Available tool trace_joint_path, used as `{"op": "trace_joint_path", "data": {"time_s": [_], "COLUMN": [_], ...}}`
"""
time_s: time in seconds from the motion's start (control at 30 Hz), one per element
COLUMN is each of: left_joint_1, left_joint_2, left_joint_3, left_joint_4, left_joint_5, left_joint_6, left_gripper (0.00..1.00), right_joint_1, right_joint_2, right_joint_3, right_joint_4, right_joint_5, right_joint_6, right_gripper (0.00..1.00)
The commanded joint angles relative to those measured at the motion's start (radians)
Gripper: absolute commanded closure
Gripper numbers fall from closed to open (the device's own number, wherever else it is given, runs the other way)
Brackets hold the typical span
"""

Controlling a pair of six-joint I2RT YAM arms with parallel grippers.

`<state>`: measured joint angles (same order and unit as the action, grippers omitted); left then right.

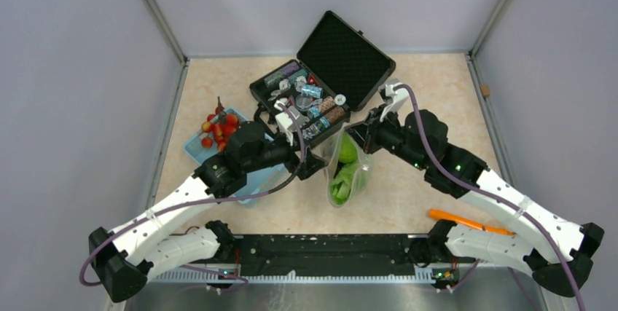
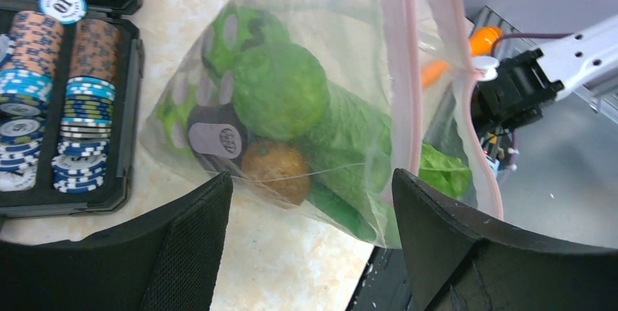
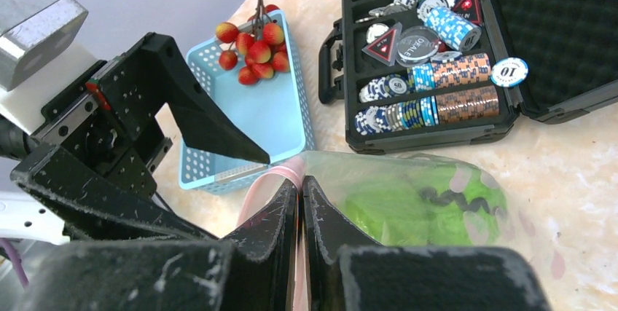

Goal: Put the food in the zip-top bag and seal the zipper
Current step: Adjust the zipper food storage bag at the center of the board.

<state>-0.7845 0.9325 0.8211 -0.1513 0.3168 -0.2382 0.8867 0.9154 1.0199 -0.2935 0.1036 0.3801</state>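
The bag (image 1: 348, 180) is sitting just on the near side of the case (image 1: 344, 56), between the two arms. The right gripper (image 3: 300, 202) is pinching the zipper (image 2: 408, 71), its fingers clamped flat together on the pink strip at one end of the mouth. The left gripper (image 2: 312, 178) is hanging spread wide and gripping nothing, with the bag's bulging side showing between its fingers. I cannot tell whether either finger is touching the plastic.

Most of the food is sitting inside already. A green ball (image 2: 280, 89), an orange (image 2: 275, 169), a purple piece (image 2: 215, 136) and several more green pieces are showing through the plastic. The tomatoes (image 3: 251, 41) are lying outside, in the basket (image 3: 270, 114) just left of the case, so the loading is looking nearly done but not finished. An orange stick (image 1: 466, 221) is lying well away from the case, beside the right arm. I cannot tell whether it counts as food.

The zipper is looking unsealed. In the left wrist view its two pink tracks are running apart, leaving the mouth gaping.

By my reading, two things are remaining: getting the tomatoes into the bag, and pressing the strip shut along its whole width. The right gripper's hold on one end is looking useful for both, since it is keeping the mouth up and giving the free gripper something to work against.
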Motion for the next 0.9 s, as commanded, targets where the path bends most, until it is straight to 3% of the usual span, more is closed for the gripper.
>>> {"op": "trace_joint_path", "data": {"time_s": [0.0,0.43,0.63,0.87], "left_joint_1": [-0.004,-0.006,-0.03,-0.048], "left_joint_2": [0.004,-0.012,0.079,0.095], "left_joint_3": [0.041,0.043,0.066,0.066], "left_joint_4": [0.034,0.033,-0.004,0.0], "left_joint_5": [0.106,0.149,0.095,-0.111], "left_joint_6": [-0.019,-0.056,-0.043,-0.066], "left_gripper": [0.2,0.15,0.23,0.39], "right_joint_1": [-0.006,-0.006,-0.006,-0.005], "right_joint_2": [0.009,0.045,0.044,0.045], "right_joint_3": [0.011,0.004,0.006,-0.006], "right_joint_4": [0.081,0.104,0.113,0.124], "right_joint_5": [-0.005,-0.007,-0.006,-0.025], "right_joint_6": [0.019,0.035,0.042,0.055], "right_gripper": [0.94,0.95,0.94,0.94]}}
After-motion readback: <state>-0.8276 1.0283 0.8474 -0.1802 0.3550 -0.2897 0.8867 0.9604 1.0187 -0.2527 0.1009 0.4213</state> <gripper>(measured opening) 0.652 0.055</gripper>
